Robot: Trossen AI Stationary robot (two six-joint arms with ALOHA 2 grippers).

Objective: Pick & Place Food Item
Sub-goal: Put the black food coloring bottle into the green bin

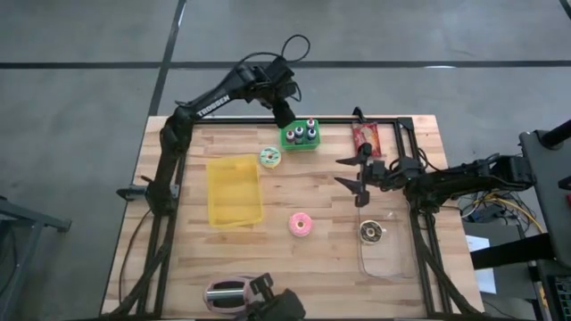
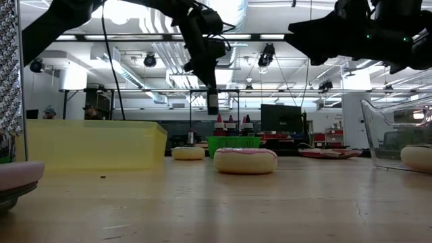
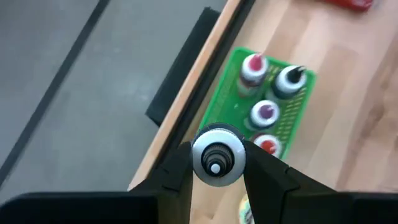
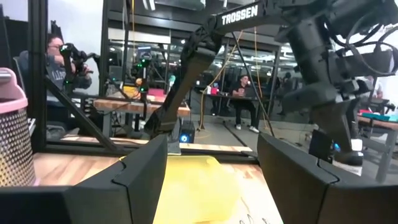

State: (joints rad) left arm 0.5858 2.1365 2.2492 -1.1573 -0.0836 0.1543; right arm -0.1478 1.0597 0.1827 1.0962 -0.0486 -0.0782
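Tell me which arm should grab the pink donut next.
Probably the right. The right gripper stands open and empty high above the table. The left gripper is shut on a bottle above the green rack at the far edge.

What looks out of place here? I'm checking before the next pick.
The left gripper holds a small bottle above the green rack, not a food item. Otherwise nothing looks spilled or askew.

A green rack (image 1: 301, 136) of bottles stands near the red packet (image 1: 366, 136)
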